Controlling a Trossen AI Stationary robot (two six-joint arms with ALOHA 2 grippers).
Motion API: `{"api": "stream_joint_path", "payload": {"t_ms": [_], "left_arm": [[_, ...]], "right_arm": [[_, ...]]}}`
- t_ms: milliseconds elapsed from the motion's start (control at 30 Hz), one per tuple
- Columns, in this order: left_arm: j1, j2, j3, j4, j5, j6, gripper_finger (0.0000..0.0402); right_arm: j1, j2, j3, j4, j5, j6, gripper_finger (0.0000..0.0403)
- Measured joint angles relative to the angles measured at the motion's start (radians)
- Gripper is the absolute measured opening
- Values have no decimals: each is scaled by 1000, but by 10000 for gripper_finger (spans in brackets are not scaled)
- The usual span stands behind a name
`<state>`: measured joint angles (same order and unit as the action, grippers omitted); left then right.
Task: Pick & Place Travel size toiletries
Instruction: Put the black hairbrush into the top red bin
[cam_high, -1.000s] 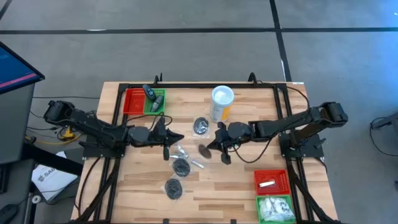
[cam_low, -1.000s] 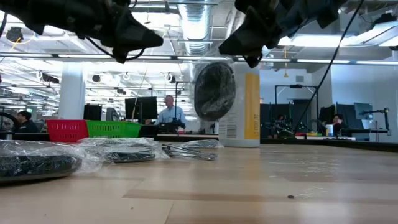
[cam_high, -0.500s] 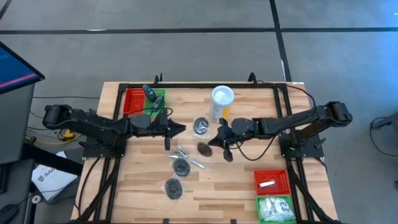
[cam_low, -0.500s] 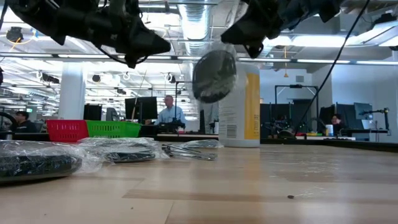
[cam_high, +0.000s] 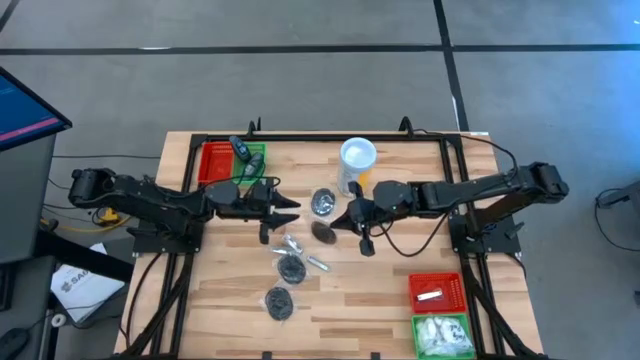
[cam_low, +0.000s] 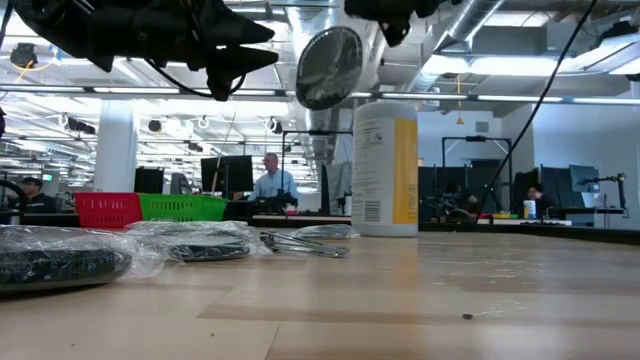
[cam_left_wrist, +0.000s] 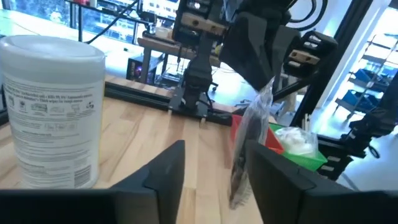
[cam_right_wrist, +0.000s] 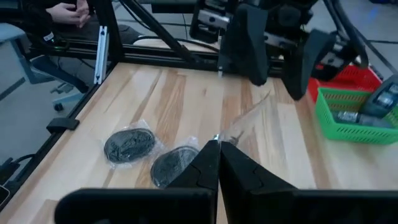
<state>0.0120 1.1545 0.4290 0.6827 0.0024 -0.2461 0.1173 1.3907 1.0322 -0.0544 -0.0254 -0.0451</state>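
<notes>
My right gripper (cam_high: 343, 224) is shut on a dark round puck in clear wrap (cam_low: 330, 67), which hangs high above the table's middle. My left gripper (cam_high: 292, 206) stands open and level just left of it, pointing at the hanging puck (cam_left_wrist: 247, 152) without touching. On the table lie flat a puck (cam_high: 322, 202), two more pucks (cam_high: 291, 266) (cam_high: 279, 301) and silvery tubes (cam_high: 290, 243). My right gripper pinches the edge of the clear wrap (cam_right_wrist: 231, 132) between its two shut fingertips, coming from the table's right and slanting a little down. The puck hangs below the fingers, on edge and lifted clear of the table.
A tall yellow canister with a white lid (cam_high: 355, 165) stands just behind the grippers. Red (cam_high: 217, 162) and green (cam_high: 252, 165) baskets sit at the far left. A red basket (cam_high: 437, 290) and a green one (cam_high: 443, 335) holding white packets sit at the near right.
My right gripper has risen, still shut, and the wrapped puck has gone up with it, to about the height of the canister's upper part. My left gripper has swung toward the far edge and the puck, and it has opened.
</notes>
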Motion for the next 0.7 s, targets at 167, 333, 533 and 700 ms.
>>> {"api": "stream_joint_path", "payload": {"t_ms": [167,333,533,700], "left_arm": [[0,0,0,21,23,-6,193],[0,0,0,60,31,-6,212],[0,0,0,96,31,-6,219],[-2,16,-1,122,34,-24,214]], "right_arm": [[0,0,47,-39,0,-24,0],[0,0,82,-60,0,-62,0],[-1,1,123,-74,0,-102,0],[-3,5,151,-75,0,-126,0]]}}
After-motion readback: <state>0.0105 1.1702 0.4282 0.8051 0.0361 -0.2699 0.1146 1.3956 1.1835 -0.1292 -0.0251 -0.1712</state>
